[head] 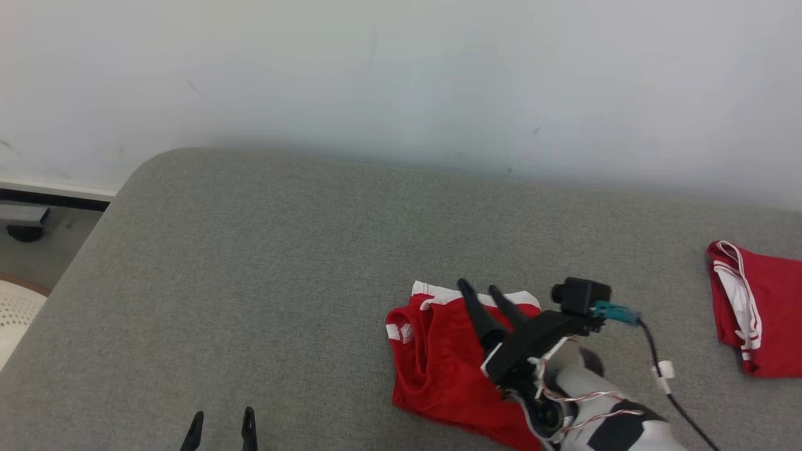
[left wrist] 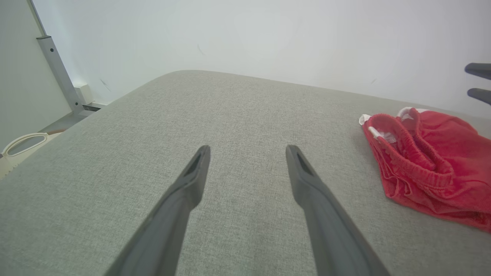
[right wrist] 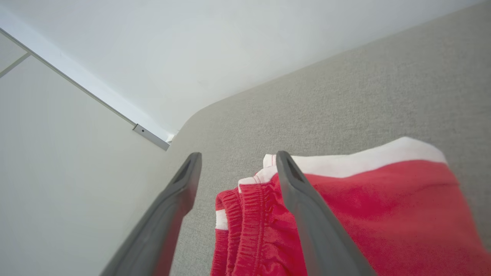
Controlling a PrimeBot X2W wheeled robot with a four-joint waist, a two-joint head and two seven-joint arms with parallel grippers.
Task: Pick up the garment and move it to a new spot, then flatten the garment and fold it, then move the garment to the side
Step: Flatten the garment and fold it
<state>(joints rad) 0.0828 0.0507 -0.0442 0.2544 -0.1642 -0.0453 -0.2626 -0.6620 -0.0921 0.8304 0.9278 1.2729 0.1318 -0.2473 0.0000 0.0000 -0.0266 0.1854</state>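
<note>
No readable txt, labels, brands or nos. on anything in view.

Right claw [head: 477, 285] black; forearm [head: 584, 379] pale; cable [head: 647, 338] black.

Right hand [head: 478, 286] sits in front of the red garment [head: 432, 357], so the garment's near-right corner is hidden in the head view. Second red garment [head: 770, 313] over on the right gets chopped by the frame edge. Left hand [head: 224, 413] is just fingertips poking up at the bottom. Pale rounded thing [head: 15, 313] on the left is cut off too, no clue what it is.
</note>
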